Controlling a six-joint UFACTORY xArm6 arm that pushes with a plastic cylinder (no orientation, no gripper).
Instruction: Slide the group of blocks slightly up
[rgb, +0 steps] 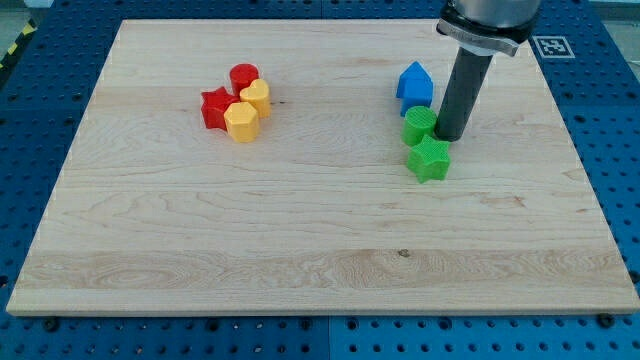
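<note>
Toward the board's (150, 250) upper left, well in from the corner, four blocks huddle touching: a red star (214, 108), a red cylinder (243, 77), a yellow heart (257, 95) and a yellow hexagonal block (241, 121). Nearer the right edge, a blue triangle and a blue cube stand above a green cylinder (419, 124) and a green star (430, 159). My tip (449, 137) rests just right of the green cylinder; the rod carries no pincer, so there is nothing open or closed.

Lab bench setup: wooden board (300, 230) on blue perforated table (620, 150), printed marker tag (553, 45) at 1 o'clock, hazard tape (18, 45) at 10.
</note>
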